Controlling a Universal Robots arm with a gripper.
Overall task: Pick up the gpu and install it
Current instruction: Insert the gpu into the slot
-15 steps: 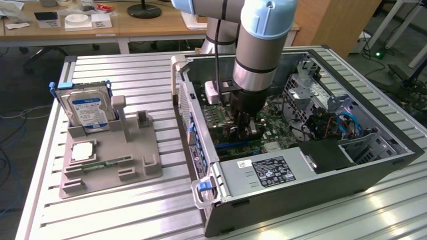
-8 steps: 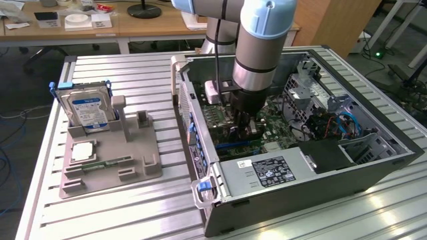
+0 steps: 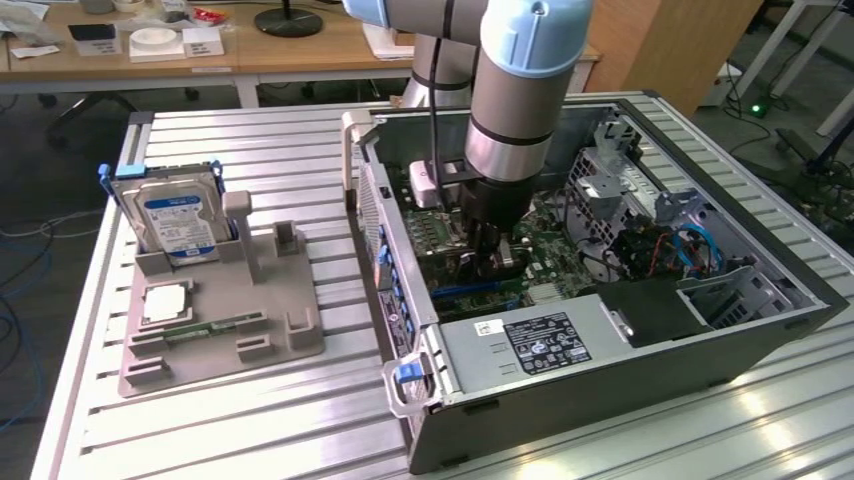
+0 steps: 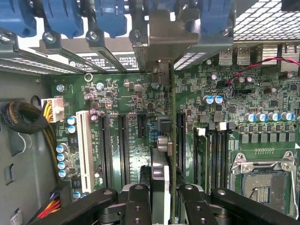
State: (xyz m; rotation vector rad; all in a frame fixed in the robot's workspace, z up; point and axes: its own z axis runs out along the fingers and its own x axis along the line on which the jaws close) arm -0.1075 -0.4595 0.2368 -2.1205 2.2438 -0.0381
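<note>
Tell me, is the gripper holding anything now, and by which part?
Yes. The gripper holds the gpu edge-on, its fingers clamped on the card's near end, over the motherboard slots.

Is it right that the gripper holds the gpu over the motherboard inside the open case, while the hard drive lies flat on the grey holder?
Not quite: the exterior view shows the hard drive standing upright in the grey holder, not flat. The rest holds.

The grey and light-blue robot arm comes down from the top centre of the exterior view, almost vertical. Its black two-finger gripper points downward near the frame's middle. In the wrist view the black fingers stand close together at the bottom centre, clamped on a thin card edge.
</note>
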